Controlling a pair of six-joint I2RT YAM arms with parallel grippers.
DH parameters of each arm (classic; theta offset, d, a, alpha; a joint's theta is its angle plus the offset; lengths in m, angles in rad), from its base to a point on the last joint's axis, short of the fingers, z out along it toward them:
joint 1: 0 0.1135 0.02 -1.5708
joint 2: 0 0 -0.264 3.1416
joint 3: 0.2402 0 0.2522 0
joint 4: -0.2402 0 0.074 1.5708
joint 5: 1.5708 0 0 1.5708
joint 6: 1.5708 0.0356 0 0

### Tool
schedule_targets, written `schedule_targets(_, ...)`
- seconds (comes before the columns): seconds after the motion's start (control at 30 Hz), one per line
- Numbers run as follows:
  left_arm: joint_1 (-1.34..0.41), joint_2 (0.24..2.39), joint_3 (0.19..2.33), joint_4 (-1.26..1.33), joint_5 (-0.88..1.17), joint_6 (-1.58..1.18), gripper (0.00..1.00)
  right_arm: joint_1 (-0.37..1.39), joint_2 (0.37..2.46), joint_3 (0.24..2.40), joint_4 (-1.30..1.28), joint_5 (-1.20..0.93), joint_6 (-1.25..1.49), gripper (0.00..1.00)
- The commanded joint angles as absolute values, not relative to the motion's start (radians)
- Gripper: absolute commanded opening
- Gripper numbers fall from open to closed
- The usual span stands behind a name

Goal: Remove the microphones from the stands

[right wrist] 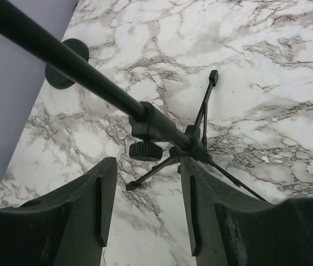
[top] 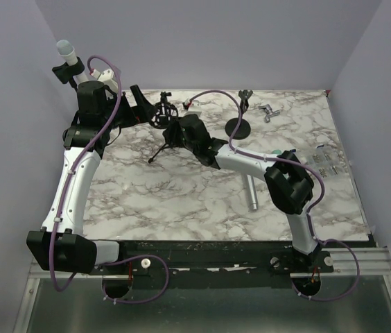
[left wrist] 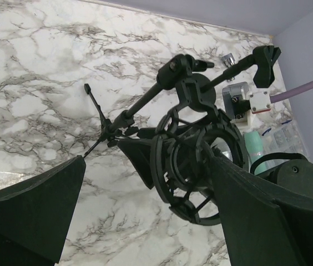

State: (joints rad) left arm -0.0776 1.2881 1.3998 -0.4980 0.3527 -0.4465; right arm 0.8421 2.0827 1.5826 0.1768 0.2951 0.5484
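Wrist views show left claw wide open, empty, at shock mount; right claw parted loosely astride stand pole

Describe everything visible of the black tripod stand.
The stand is black, thin and metal-looking: three slim legs splayed on the marble table, a slanting pole with a knurled knob at its collar, and a ring-shaped shock mount on top. The right gripper straddles its hub, fingers apart; contact is unclear.
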Motion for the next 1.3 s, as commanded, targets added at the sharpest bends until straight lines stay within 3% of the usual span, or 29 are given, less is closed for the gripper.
schedule_targets(0.0,-0.071,1.263,1.394,-0.485,0.369,-0.449,0.99,0.831,2.036,1.554,0.167,0.213,0.595,0.59)
schedule_targets(0.7,-0.067,1.249,1.393,-0.483,0.370,-0.451,0.99,0.784,1.755,1.311,0.138,0.298,0.559,0.82)
schedule_targets(0.9,-0.068,1.246,1.391,-0.481,0.374,-0.453,0.99,0.792,1.810,1.305,0.178,0.166,0.473,0.82)
schedule_targets(1.27,-0.067,1.255,1.392,-0.482,0.376,-0.450,0.99,0.828,1.973,1.315,0.208,0.203,0.228,0.82)
